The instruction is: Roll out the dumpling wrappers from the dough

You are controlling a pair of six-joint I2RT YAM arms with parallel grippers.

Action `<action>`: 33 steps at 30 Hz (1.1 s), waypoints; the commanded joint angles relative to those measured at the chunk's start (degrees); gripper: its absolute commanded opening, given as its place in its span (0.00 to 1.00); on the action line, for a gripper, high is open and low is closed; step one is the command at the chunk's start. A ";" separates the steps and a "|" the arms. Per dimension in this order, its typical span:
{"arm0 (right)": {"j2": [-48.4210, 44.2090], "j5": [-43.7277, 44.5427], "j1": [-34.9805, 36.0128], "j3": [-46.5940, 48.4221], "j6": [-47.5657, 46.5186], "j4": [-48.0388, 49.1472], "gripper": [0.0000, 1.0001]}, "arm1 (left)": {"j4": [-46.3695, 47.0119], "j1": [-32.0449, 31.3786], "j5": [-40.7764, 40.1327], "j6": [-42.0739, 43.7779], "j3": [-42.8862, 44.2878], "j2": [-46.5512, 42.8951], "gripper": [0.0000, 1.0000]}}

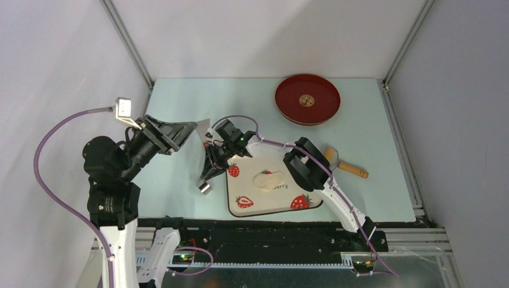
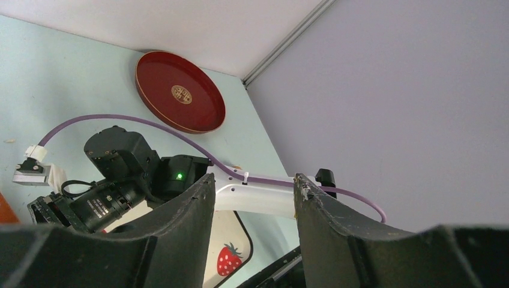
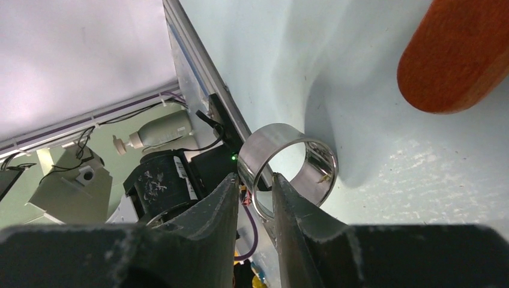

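The dough (image 1: 268,180) lies as a flattened cream oval on the strawberry-patterned plate (image 1: 264,203). No dumpling wrappers are in view. A small steel ring cutter (image 1: 204,188) rests on the table just left of the plate. My right gripper (image 1: 204,180) reaches down to it. In the right wrist view the ring cutter (image 3: 267,141) has its wall between the narrowed jaws of that gripper (image 3: 255,180), one finger outside and one inside, with a slim gap still showing. My left gripper (image 1: 189,129) hangs raised at the left, open and empty (image 2: 255,183).
A red round tray (image 1: 307,99) with a gold emblem sits at the back right. The tan wooden roller (image 1: 348,166) lies right of the plate. An orange-brown rounded object (image 3: 456,54) rests on the table near the ring. Walls enclose the table.
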 commanded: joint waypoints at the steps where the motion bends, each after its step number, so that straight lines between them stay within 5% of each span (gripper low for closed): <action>1: 0.19 -2.97 0.59 0.15 1.74 1.61 0.30 | 1.24 -0.34 1.64 -0.22 -0.59 0.23 0.56; 13: 1.58 -3.84 0.79 1.44 1.55 -0.03 0.20 | 1.28 -0.37 1.61 0.42 0.97 0.57 0.56; 23: 1.16 -3.52 1.08 1.05 -1.09 -3.39 0.27 | 1.21 -0.39 1.37 0.64 0.20 -0.02 0.56; 29: 0.80 -6.82 1.19 -0.88 2.37 2.69 0.00 | 1.26 -0.39 1.40 0.79 0.06 -0.08 0.57; 33: -0.24 -6.57 1.28 -1.46 2.37 3.47 0.00 | 1.26 -0.31 1.40 0.86 -0.08 -0.09 0.58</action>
